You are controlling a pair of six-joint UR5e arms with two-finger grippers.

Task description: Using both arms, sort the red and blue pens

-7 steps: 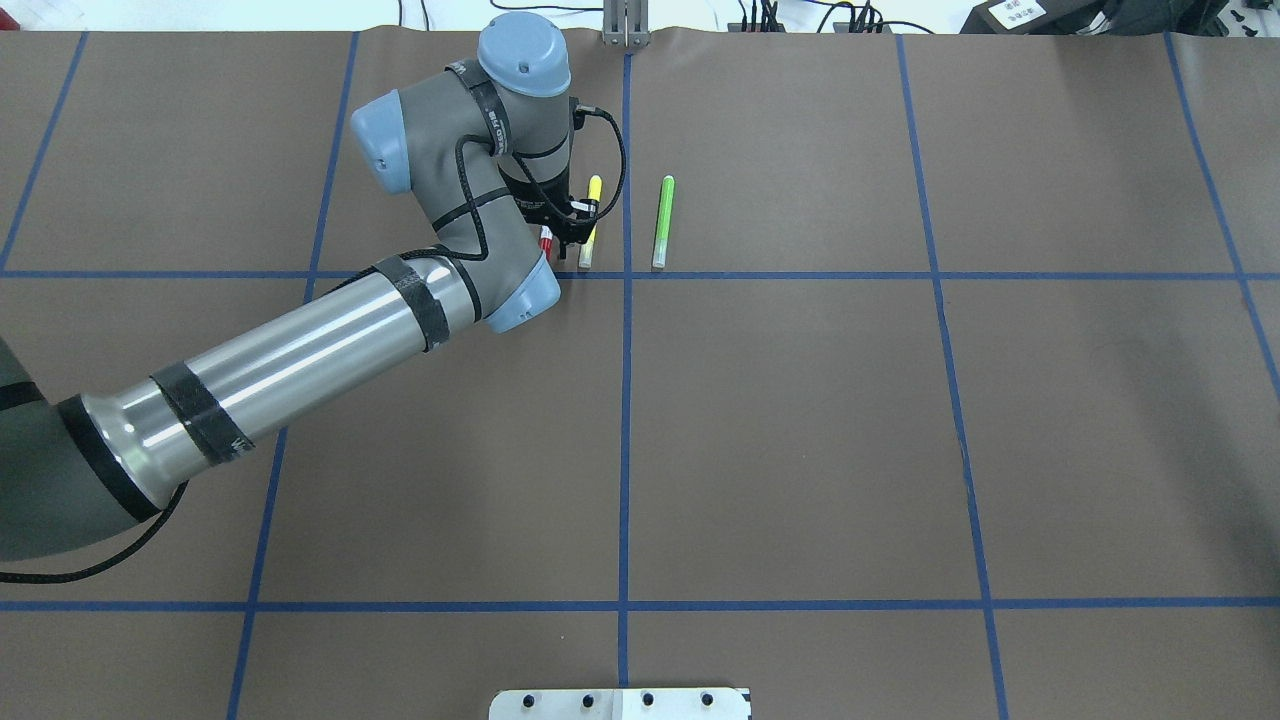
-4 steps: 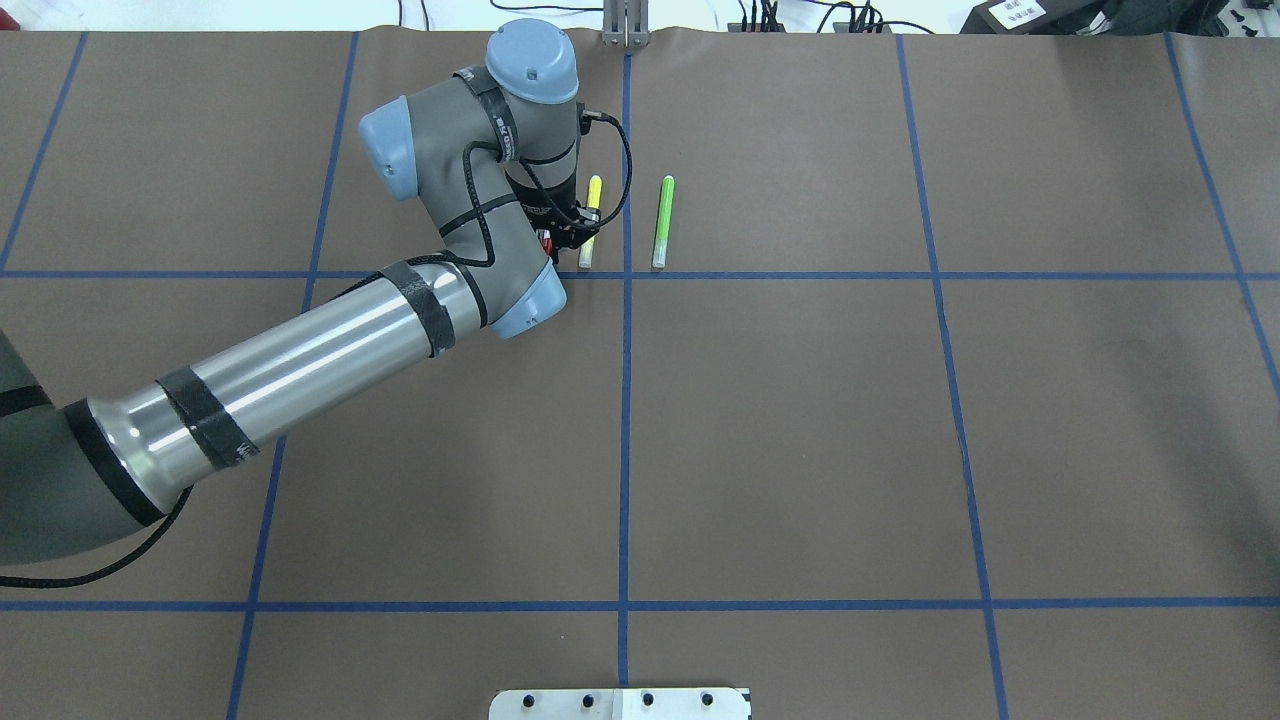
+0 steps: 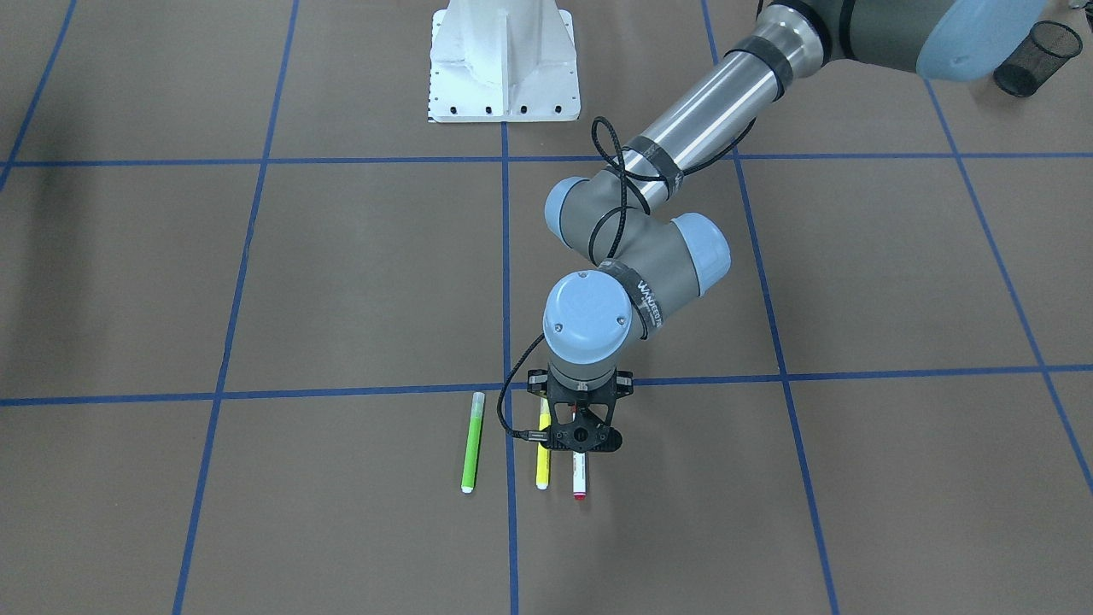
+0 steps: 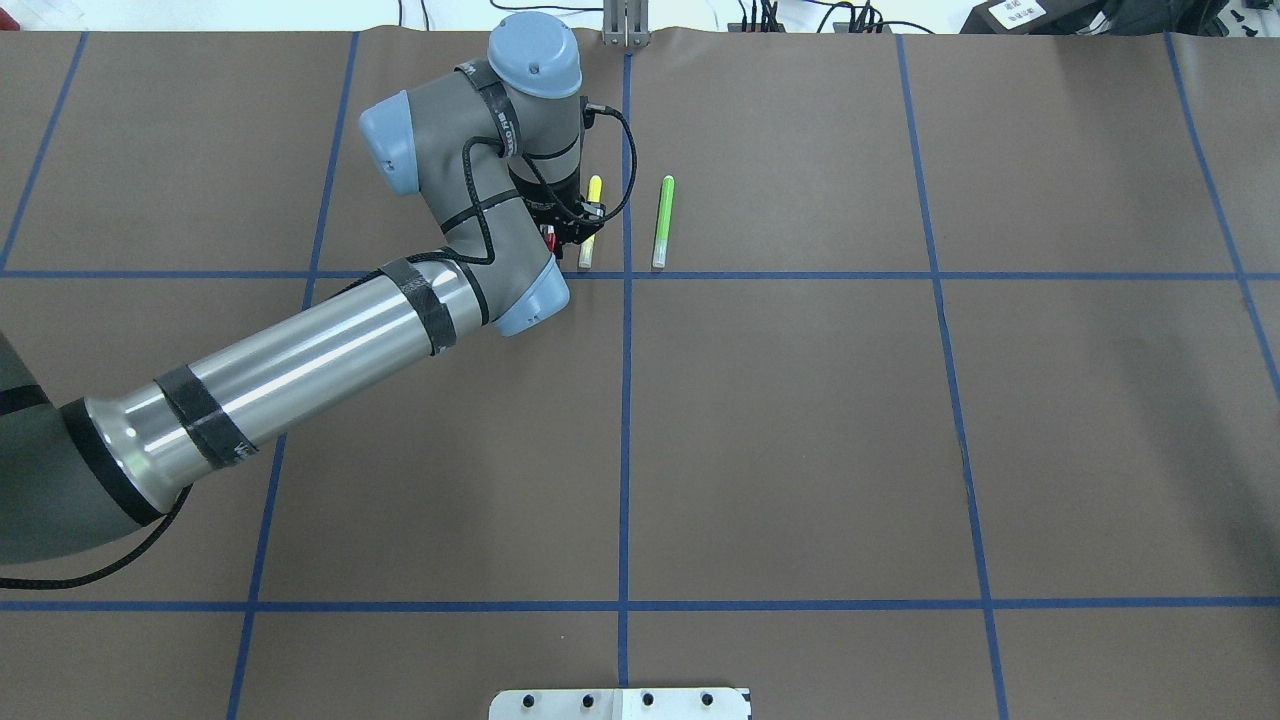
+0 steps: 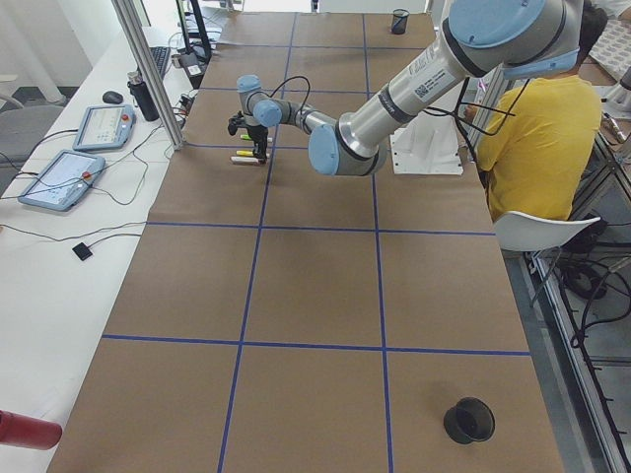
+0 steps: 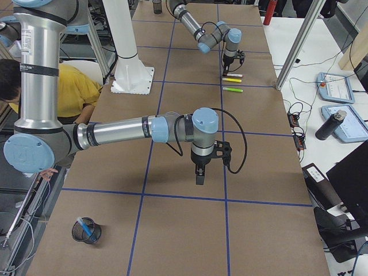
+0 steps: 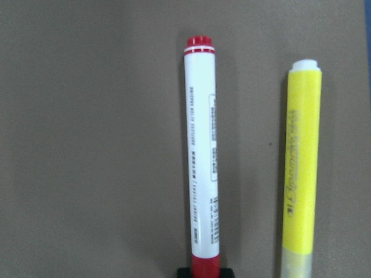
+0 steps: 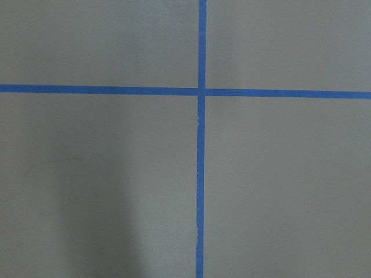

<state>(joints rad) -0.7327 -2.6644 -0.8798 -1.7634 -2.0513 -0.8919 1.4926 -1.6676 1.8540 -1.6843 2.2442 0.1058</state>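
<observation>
Red-capped pen point(image 7: 202, 156) is lying on the worktop point(image 4: 800, 420) just beside a yellow marker point(image 7: 301, 168) while the left hand point(image 3: 581, 444) is pinching it, likely needing to lift next.

From overhead the left arm point(image 4: 300, 350) hides nearly all of the red pen point(image 4: 548, 238). From the front it covers the upper ends of that pen and the yellow marker point(image 3: 542, 465). Whether the right fingers point(image 6: 199, 175) are parted is too small to tell.
</observation>
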